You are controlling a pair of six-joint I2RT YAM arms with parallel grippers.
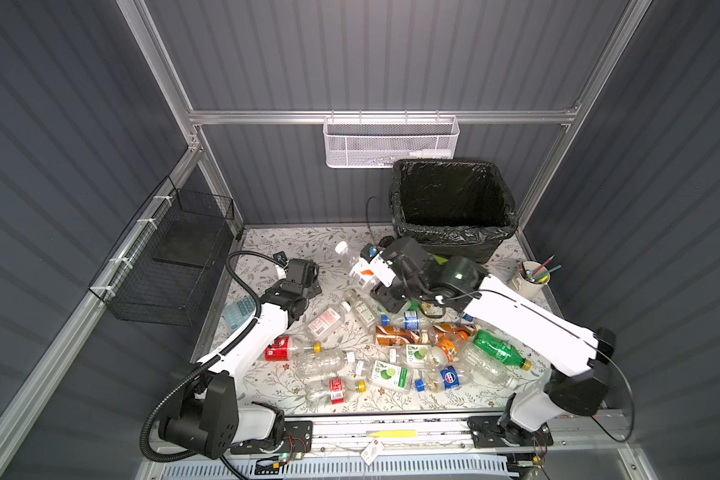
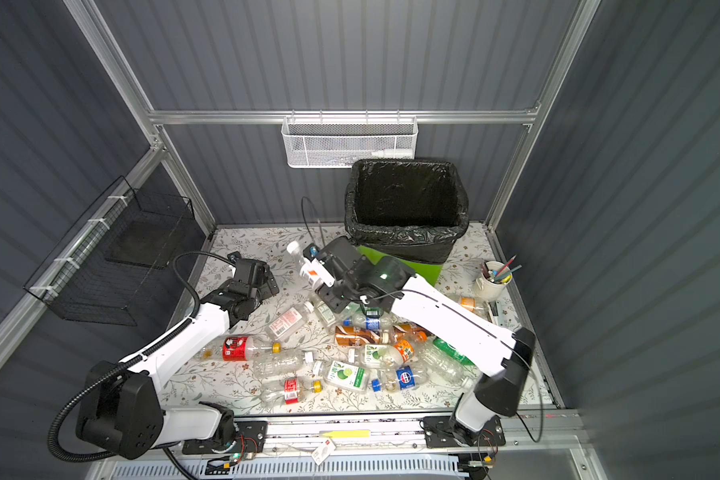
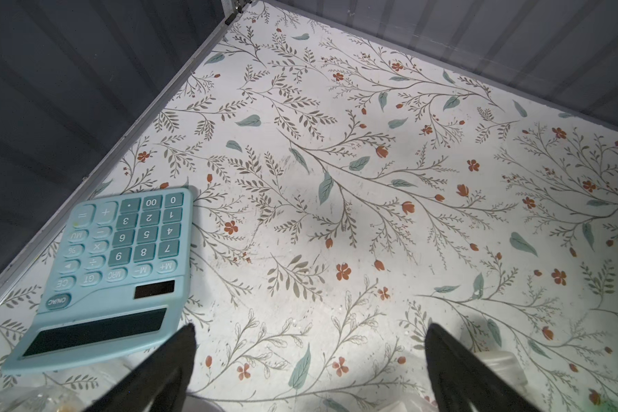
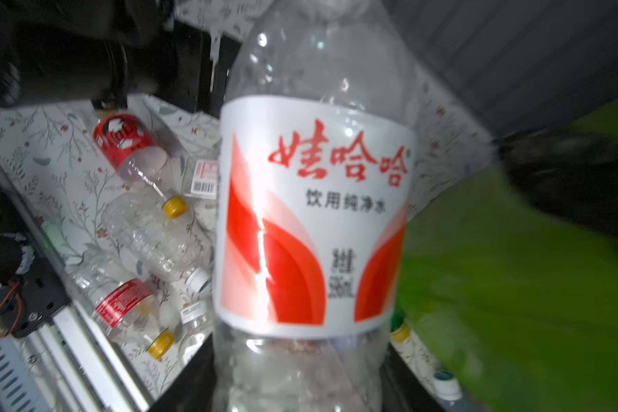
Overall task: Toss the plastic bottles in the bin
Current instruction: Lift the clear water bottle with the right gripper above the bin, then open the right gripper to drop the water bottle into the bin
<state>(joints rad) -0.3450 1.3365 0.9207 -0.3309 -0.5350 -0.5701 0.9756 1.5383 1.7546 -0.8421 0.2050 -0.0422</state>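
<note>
The right gripper (image 1: pixel 383 269), fingers pinching a clear bottle (image 4: pixel 314 214) aloft beside the bin (image 1: pixel 454 237), ought to lift it clear over the black-lined rim before releasing, while the left gripper (image 3: pixel 309 333) hangs, fingers spread, above the table (image 3: pixel 336 178) where other bottles (image 1: pixel 393 375) lie heaped.

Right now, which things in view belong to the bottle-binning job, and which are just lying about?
Job in hand:
- red-and-white-labelled bottle, lifted in the right jaws
- loose bottles strewn in front of the arms
- green bin

Just lying about:
- blue calculator
- cup of pencils
- white mesh basket
- black wire basket
</note>
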